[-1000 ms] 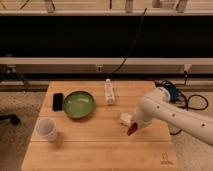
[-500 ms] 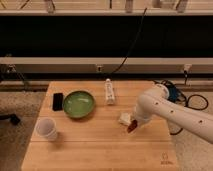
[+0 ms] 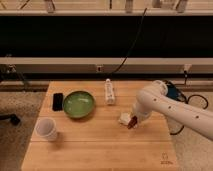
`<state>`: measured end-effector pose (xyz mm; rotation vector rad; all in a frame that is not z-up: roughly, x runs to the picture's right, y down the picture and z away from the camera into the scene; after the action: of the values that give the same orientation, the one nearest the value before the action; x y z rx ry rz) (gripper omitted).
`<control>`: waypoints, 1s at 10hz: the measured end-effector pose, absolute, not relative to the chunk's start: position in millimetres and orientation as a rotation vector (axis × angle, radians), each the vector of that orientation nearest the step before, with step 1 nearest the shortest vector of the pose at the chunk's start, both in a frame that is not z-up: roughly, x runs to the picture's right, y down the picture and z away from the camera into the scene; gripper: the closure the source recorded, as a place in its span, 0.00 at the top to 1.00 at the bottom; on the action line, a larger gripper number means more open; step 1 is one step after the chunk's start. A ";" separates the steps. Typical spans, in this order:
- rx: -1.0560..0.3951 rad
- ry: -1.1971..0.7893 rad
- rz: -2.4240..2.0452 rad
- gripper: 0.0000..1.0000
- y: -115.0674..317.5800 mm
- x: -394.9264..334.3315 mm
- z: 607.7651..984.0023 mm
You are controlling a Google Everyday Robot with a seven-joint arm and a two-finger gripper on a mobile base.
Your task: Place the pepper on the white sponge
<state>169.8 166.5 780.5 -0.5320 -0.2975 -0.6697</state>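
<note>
The white arm reaches in from the right over the wooden table (image 3: pixel 100 150), and its gripper (image 3: pixel 133 120) is closed around the small dark-red pepper (image 3: pixel 131 124). The pepper is held near the right edge of the white sponge (image 3: pixel 123 118). To the left are a green bowl (image 3: pixel 78 104), a black phone (image 3: pixel 58 101) and a white cup (image 3: pixel 46 128). A white bottle (image 3: pixel 109 92) lies behind the sponge.

Pale planked wood with a soft sheen for the counter (image 3: pixel 100 150). Smooth, glossy green on the bowl (image 3: pixel 78 104); matt white on the cup (image 3: pixel 46 129). Smooth, faintly shiny white plastic over the arm (image 3: pixel 170 107), down to the gripper (image 3: pixel 132 121) low over the counter beside the matt white sponge (image 3: pixel 123 118), fingers closed on the smooth dark-red pepper (image 3: pixel 133 124).
</note>
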 end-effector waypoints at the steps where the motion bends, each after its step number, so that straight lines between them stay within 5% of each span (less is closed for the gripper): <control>1: -0.533 -0.293 -0.675 0.00 165.0 170.8 782.6; 8: -0.544 -0.286 -0.712 0.00 157.6 164.0 792.5; 10: -0.546 -0.285 -0.714 0.08 159.8 166.0 789.5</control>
<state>166.0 159.8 789.5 -0.5455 -0.2848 -0.7138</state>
